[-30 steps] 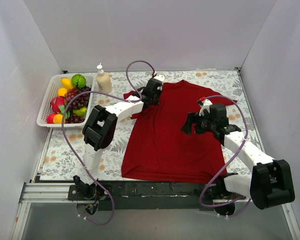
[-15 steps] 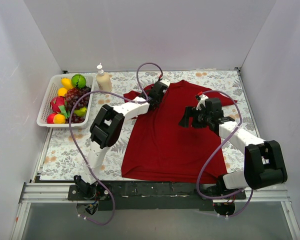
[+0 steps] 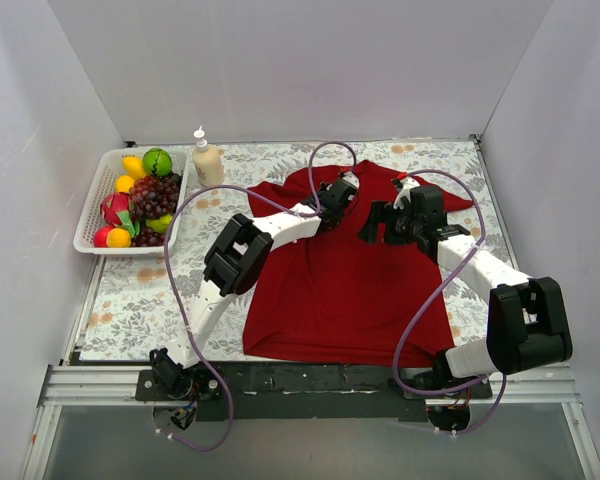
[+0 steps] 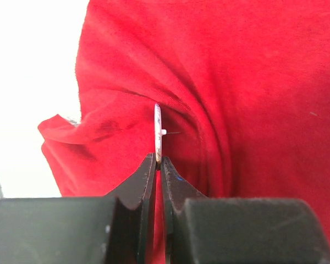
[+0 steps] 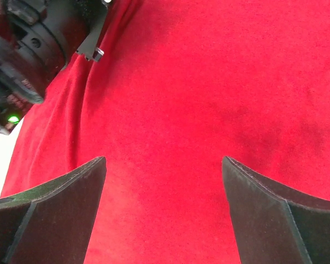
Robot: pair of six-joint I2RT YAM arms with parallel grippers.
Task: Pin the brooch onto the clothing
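Observation:
The dark red T-shirt [image 3: 345, 275] lies spread on the table. My left gripper [image 3: 338, 196] hovers over its upper chest. In the left wrist view this gripper [image 4: 159, 159] is shut on the brooch [image 4: 158, 129], a thin silvery disc seen edge-on with its pin pointing right, just above bunched shirt fabric [image 4: 220, 99]. My right gripper [image 3: 377, 222] is open and empty over the shirt, just right of the left one. In the right wrist view its gripper [image 5: 164, 165] stands wide above flat red cloth [image 5: 181, 110], with the left gripper [image 5: 38, 38] at the upper left.
A white basket [image 3: 95, 200] of toy fruit stands at the left. A pump bottle [image 3: 207, 160] stands to the right of it near the back wall. White walls close in the floral table mat [image 3: 140, 290] on three sides.
My left gripper has moved down over the shirt's upper chest, carrying the brooch. My right gripper has moved towards the back wall.

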